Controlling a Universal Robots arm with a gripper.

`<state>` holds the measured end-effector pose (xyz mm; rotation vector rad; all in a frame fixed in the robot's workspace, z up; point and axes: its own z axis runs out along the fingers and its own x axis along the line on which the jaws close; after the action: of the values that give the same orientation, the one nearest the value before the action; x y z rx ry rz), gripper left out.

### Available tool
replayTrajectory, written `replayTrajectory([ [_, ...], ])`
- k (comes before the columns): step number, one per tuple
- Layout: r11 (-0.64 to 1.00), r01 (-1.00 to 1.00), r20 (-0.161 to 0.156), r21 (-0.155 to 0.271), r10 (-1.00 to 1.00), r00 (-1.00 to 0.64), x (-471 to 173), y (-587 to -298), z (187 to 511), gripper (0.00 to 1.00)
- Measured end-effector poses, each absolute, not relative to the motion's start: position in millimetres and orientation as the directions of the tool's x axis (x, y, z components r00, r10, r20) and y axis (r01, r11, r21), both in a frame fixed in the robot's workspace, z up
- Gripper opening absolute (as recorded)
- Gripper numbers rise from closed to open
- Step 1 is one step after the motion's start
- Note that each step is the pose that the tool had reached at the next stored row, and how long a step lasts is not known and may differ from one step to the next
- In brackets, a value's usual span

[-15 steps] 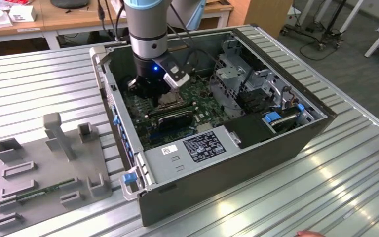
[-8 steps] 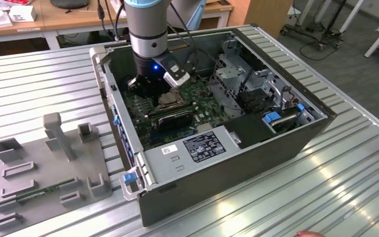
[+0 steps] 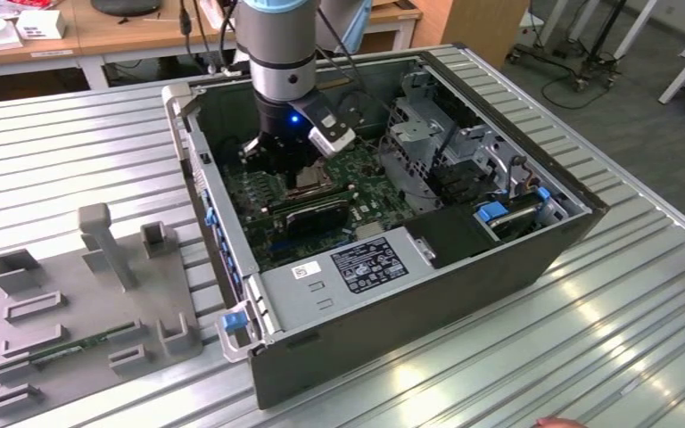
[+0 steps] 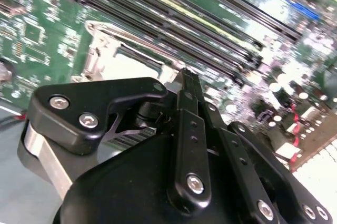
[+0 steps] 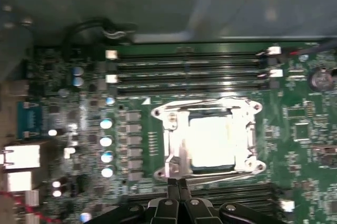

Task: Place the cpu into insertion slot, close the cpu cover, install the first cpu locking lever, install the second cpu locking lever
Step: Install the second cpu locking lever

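Arm (image 3: 283, 45): silvery-grey cylindrical tube, pale blue joint cap at top, blue light glowing on wrist. Pincer (image 4: 181, 97): matte black linkage plates, silver hex-socket screws at pivots, brushed-metal band on housing. Slim black fingers (image 5: 177, 188).

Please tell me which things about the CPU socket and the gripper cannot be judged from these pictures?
- Exterior view: the insertion slot is partly hidden by the gripper above it.
- First wrist view: glare washes out the cpu, so its seating is unclear; whether the levers along the cpu cover are latched cannot be told.
- Second wrist view: the gripper's body hides most of the socket.
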<state>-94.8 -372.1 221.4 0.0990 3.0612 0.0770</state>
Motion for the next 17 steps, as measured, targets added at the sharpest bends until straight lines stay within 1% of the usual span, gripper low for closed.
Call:
replayTrajectory([
  [8,0.997,0.062,-0.076,0.053,0.066,-0.995,-68.5,-372.1,221.4,0.11],
  [17,0.997,0.062,-0.076,0.053,0.066,-0.995,-66.3,-363.9,221.4,0.11],
])
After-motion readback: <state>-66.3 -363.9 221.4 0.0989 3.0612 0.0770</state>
